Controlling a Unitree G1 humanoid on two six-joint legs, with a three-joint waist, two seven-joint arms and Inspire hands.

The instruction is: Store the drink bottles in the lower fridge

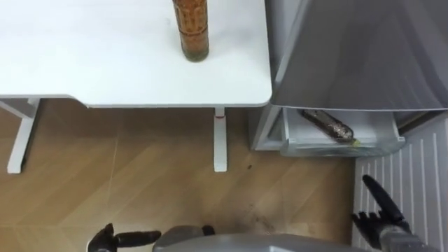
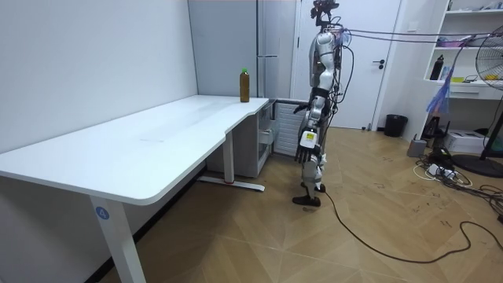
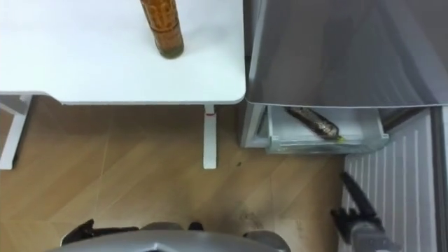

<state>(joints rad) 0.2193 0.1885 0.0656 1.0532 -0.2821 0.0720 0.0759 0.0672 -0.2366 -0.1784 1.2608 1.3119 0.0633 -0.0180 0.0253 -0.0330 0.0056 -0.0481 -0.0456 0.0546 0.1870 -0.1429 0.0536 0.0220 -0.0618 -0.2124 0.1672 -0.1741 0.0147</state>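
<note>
Amber drink fills the upright bottle (image 1: 190, 31) at top centre on the desk (image 1: 84, 63); we judge it weighty, smooth and tippy, best gripped mid-body. A second bottle (image 1: 327, 126) lies in the fridge drawer (image 1: 378, 145), centre right. At the lower corners, the left hand (image 1: 119, 239) and right hand (image 1: 381, 210) have fingers released, empty.

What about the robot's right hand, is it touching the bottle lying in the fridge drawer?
Apart. The left eye view shows the right hand near the bottom edge, with floor and the front of the drawer between it and the bottle.
</note>
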